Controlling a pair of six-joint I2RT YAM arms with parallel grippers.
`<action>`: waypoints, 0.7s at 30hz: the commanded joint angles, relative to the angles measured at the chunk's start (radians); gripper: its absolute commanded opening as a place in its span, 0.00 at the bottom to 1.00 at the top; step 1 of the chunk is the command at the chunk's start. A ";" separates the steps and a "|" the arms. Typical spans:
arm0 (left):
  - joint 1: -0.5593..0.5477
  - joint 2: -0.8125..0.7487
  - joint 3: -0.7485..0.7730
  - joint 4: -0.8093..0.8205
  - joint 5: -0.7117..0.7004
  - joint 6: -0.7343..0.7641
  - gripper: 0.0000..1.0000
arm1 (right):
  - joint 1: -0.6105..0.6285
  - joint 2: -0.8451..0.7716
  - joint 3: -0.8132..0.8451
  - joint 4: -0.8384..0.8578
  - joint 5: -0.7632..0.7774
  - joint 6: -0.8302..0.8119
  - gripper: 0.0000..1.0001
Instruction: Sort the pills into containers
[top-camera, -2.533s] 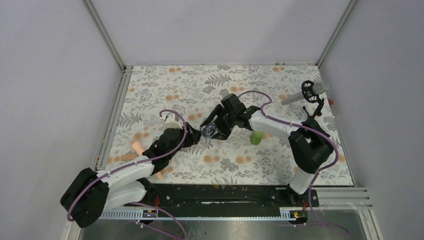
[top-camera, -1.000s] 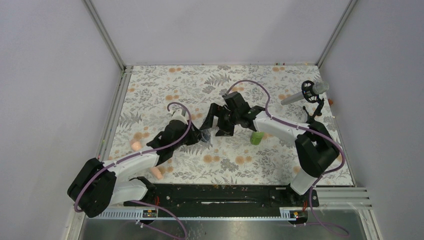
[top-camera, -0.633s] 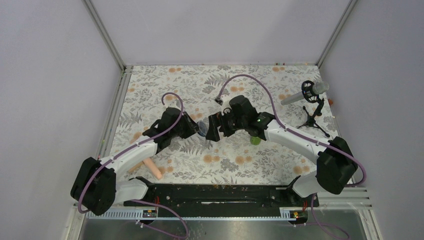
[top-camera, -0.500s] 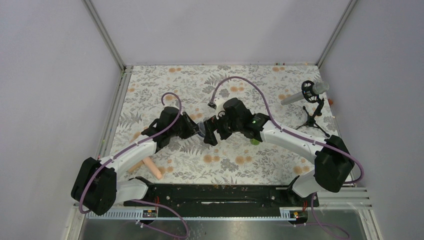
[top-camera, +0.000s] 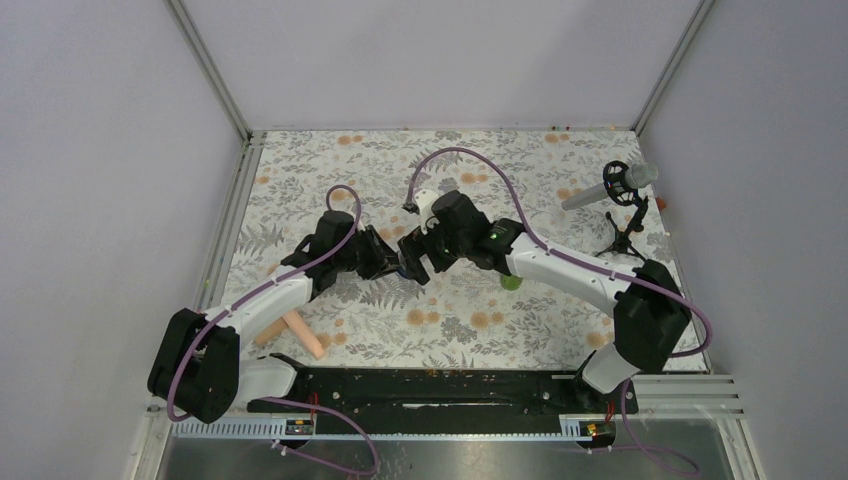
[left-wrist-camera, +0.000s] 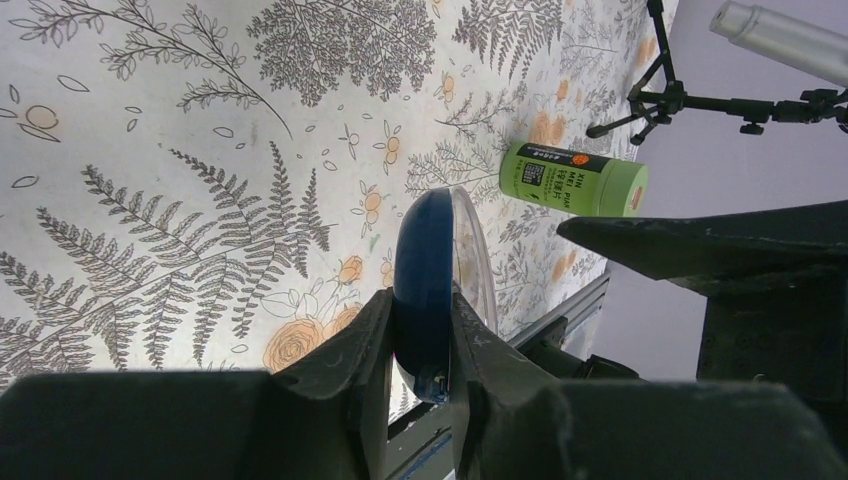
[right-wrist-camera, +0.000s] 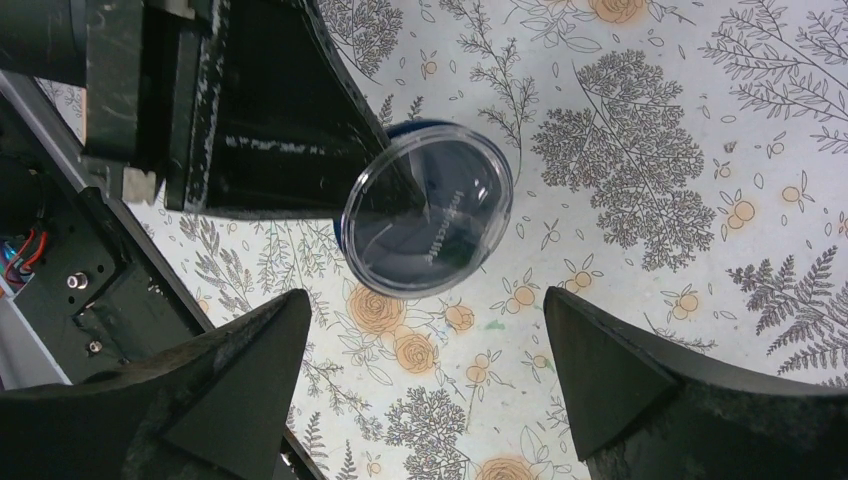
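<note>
The surface (top-camera: 480, 330) is covered with a flat cloth printed with grey ferns and orange flowers.

The jar (left-wrist-camera: 425, 290) is a shallow round disc with a dark-blue body and a clear, glossy lid. It is held off the surface, turned on edge, just toward 9 o'clock of the surface's centre. The left fingers (left-wrist-camera: 350, 350), matte black and wedge-shaped, pinch it across its flat faces: one lies on the blue base, the other on the lid.

In the right wrist view the lid faces the camera. The right fingers (right-wrist-camera: 240, 360) are spread wide. The jar sits at 12 o'clock from the gap between them, and neither finger touches it.

The bottle (left-wrist-camera: 572, 178) is a bright green cylinder with a dark printed label. It stands on the surface at 4 o'clock from the centre, well apart from both sets of fingers.

Two smooth peach rods (top-camera: 303, 333) lie near the 8 o'clock edge. A microphone (top-camera: 610, 187) on a black tripod stands at 2 o'clock.

From above, the two arm heads hide nearly all of the jar, and the right arm covers part of the bottle. The lid's print is too small to read. Whether the jar holds anything cannot be told.
</note>
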 joint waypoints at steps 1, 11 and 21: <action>0.006 -0.007 0.044 0.054 0.052 -0.005 0.00 | 0.023 0.034 0.101 -0.036 0.074 -0.027 0.92; 0.021 -0.010 0.030 0.074 0.087 -0.013 0.00 | 0.042 0.068 0.110 -0.058 0.074 -0.061 0.89; 0.033 -0.023 0.017 0.057 0.105 0.013 0.00 | 0.046 0.070 0.125 -0.066 0.250 -0.003 0.81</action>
